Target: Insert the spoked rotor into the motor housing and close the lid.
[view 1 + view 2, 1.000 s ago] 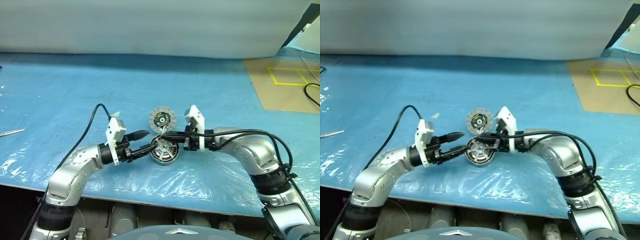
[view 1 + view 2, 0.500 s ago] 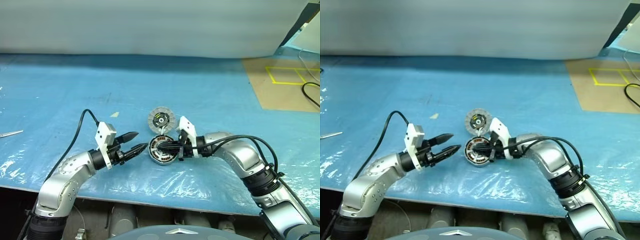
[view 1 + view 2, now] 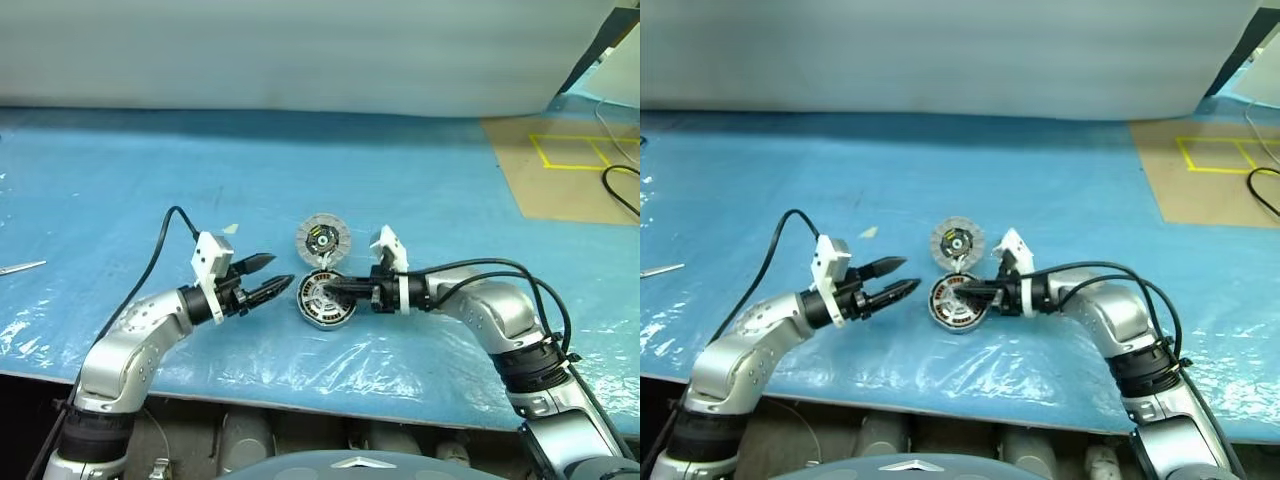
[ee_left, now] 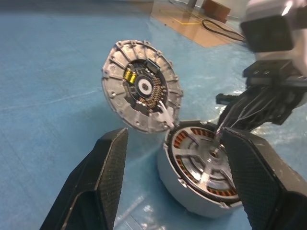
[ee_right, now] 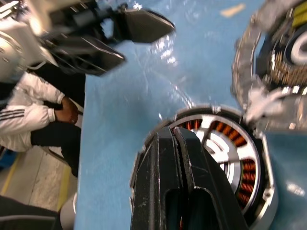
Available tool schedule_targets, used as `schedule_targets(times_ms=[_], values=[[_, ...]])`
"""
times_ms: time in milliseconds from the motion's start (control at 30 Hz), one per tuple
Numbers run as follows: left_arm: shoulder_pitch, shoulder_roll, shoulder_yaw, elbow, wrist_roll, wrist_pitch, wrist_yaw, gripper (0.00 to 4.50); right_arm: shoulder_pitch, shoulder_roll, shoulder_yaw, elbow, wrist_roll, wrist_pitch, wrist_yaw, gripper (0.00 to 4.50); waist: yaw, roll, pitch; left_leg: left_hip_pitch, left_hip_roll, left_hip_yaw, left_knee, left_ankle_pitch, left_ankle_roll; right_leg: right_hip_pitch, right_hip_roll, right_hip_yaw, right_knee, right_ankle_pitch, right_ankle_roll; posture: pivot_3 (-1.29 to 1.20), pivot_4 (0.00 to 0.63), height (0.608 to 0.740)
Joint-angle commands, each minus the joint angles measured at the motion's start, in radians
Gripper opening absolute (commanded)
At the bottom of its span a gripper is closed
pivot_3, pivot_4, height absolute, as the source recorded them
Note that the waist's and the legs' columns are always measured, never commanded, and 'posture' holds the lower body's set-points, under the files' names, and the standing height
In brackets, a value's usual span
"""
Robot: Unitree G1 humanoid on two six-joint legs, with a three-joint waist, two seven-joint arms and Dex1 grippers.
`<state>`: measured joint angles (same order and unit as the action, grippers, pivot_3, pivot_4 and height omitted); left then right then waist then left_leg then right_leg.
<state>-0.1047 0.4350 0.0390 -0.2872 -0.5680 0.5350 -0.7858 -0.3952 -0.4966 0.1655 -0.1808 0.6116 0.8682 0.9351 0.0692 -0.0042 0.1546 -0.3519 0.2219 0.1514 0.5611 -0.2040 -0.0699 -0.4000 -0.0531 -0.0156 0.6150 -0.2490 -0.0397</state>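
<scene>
Right wrist view: right jaws [image 5: 175,136], pressed together, are hovering over the motor housing [image 5: 225,158]; left jaws [image 3: 268,278], spread at eleven o'clock, should be steadying it.

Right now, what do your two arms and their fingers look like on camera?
Both arms are silver-grey metal with black joint bands. Each wrist carries a white block, and a black cable loops from it along the forearm. The left gripper and the right gripper each end in two black, tapered fingers with a carbon-weave texture.

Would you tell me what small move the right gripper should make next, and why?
Probably draw the right gripper back off the motor housing: its shut fingers lie across the open top, blocking the lid standing at the far rim.
</scene>
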Motion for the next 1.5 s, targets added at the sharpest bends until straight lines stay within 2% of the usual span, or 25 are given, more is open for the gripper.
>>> schedule_targets(times_ms=[33, 200, 333, 467, 667, 700, 833, 1000, 1100, 1367, 1500], values=[[-0.075, -0.03, 0.025, 0.083, -0.008, -0.023, 0.022, 3.27, -0.02, -0.014, -0.042, -0.089, 0.05, 0.022, -0.002, 0.0, 0.0, 0.0, 0.0, 0.0, 0.0, 0.0, 0.0, 0.0, 0.0, 0.0, 0.0, 0.0, 0.0, 0.0, 0.0, 0.0, 0.15, 0.74], [-0.202, -0.065, 0.03, 0.322, 0.066, -0.13, 0.033, 3.27, -0.006, -0.041, -0.016, -0.099, 0.008, 0.004, -0.007, 0.0, 0.002, 0.0, 0.0, 0.0, 0.0, 0.0, 0.0, -0.001, -0.001, 0.0, 0.0, 0.0, 0.0, 0.0, 0.0, 0.0, 0.15, 0.74], [-0.306, -0.049, 0.035, 0.517, 0.06, -0.154, -0.074, 3.27, -0.012, -0.041, -0.005, -0.095, -0.009, -0.007, -0.014, 0.0, 0.002, -0.001, 0.0, 0.0, 0.0, 0.0, 0.0, -0.001, -0.001, 0.0, 0.0, 0.0, 0.0, 0.0, 0.001, 0.0, 0.15, 0.74], [-0.449, -0.054, 0.076, 0.726, 0.035, -0.163, -0.156, 2.37, -0.001, -0.043, -0.018, -0.103, -0.012, -0.004, -0.031, 0.0, 0.005, -0.001, 0.001, 0.0, -0.001, -0.001, 0.001, -0.001, -0.001, 0.0, 0.0, 0.0, 0.002, 0.0, 0.001, 0.0, 0.15, 0.74], [-0.642, -0.104, 0.051, 1.081, 0.111, -0.273, -0.304, 0.25, 0.039, -0.045, -0.019, -0.156, 0.003, 0.016, -0.058, 0.0, 0.02, -0.001, 0.001, -0.001, -0.002, -0.001, 0.001, 0.0, -0.001, 0.0, -0.001, 0.0, 0.002, 0.001, 0.001, 0.0, 0.15, 0.74], [-0.675, -0.118, 0.041, 1.139, 0.132, -0.296, -0.325, 0.02, 0.044, -0.044, -0.021, -0.162, 0.007, 0.022, -0.063, 0.0, 0.025, -0.001, 0.001, -0.001, -0.002, -0.002, 0.001, 0.0, -0.001, 0.0, -0.001, 0.0, 0.002, 0.001, 0.001, 0.0, 0.15, 0.74], [-0.808, -0.189, 0.019, 1.37, 0.229, -0.431, -0.343, 0.02, 0.054, -0.057, -0.02, -0.195, 0.014, 0.045, -0.072, 0.0, 0.031, -0.003, 0.002, -0.002, -0.003, -0.003, 0.001, 0.0, -0.001, 0.0, -0.001, 0.0, 0.002, 0.001, 0.002, 0.0, 0.15, 0.74], [-0.891, -0.239, 0.023, 1.51, 0.294, -0.514, -0.386, 0.02, 0.07, -0.072, -0.034, -0.241, 0.028, 0.084, -0.093, 0.0, 0.031, -0.005, 0.003, -0.003, -0.004, -0.004, 0.001, 0.0, -0.001, 0.001, -0.002, 0.0, 0.001, 0.002, 0.003, 0.0, 0.15, 0.74], [-0.925, -0.25, 0.005, 1.554, 0.344, -0.515, -0.435, 0.02, 0.092, -0.087, -0.047, -0.284, 0.046, 0.114, -0.114, 0.0, 0.031, -0.005, 0.003, -0.003, -0.004, -0.004, 0.0, -0.001, -0.002, 0.001, -0.002, 0.0, 0.001, 0.002, 0.003, 0.0, 0.15, 0.74], [-0.97, -0.284, 0.024, 1.588, 0.405, -0.553, -0.446, 0.02, 0.129, -0.106, -0.088, -0.334, 0.073, 0.155, -0.166, 0.0, 0.036, -0.006, 0.003, -0.003, -0.008, -0.006, 0.0, -0.001, -0.002, 0.002, -0.005, -0.001, 0.0, 0.004, 0.006, 0.0, 0.15, 0.74], [-0.99, -0.31, 0.015, 1.569, 0.417, -0.598, -0.547, 0.02, 0.14, -0.114, -0.099, -0.35, 0.085, 0.164, -0.183, 0.0, 0.037, -0.006, 0.004, -0.003, -0.008, -0.006, 0.0, -0.001, -0.002, 0.002, -0.005, -0.001, -0.001, 0.004, 0.007, 0.0, 0.15, 0.74]])
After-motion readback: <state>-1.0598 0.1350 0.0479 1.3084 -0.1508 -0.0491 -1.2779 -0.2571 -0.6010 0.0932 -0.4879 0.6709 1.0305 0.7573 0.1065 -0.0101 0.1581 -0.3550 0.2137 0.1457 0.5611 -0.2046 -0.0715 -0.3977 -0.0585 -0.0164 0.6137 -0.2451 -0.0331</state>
